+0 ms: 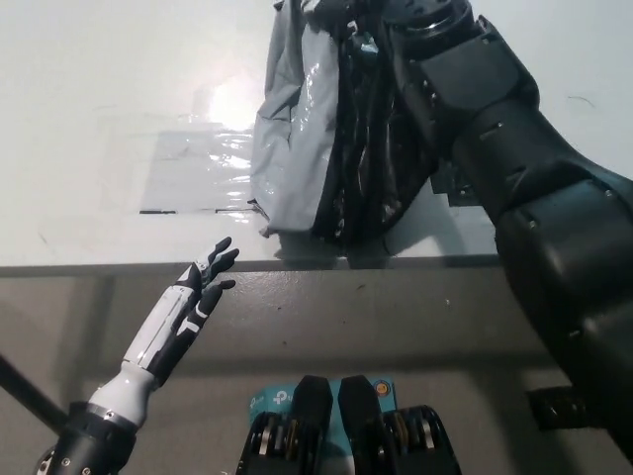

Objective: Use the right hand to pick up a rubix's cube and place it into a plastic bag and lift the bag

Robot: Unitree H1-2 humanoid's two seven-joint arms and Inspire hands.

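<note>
Plastic bag point(316, 139) rests upright, long axis vertical, beneath the right robot hand point(396, 25), grip obscured; left robot hand point(203, 287), spread, idles below the bench point(99, 99) edge

I saw bright glare on the desk point(99, 119) above the left hand point(198, 292); the plastic bag point(326, 148) shone, slightly blurred.

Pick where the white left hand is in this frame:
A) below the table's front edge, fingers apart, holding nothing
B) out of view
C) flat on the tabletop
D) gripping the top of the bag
A: the left hand hangs open below the table edge, apart from the bag.
</note>
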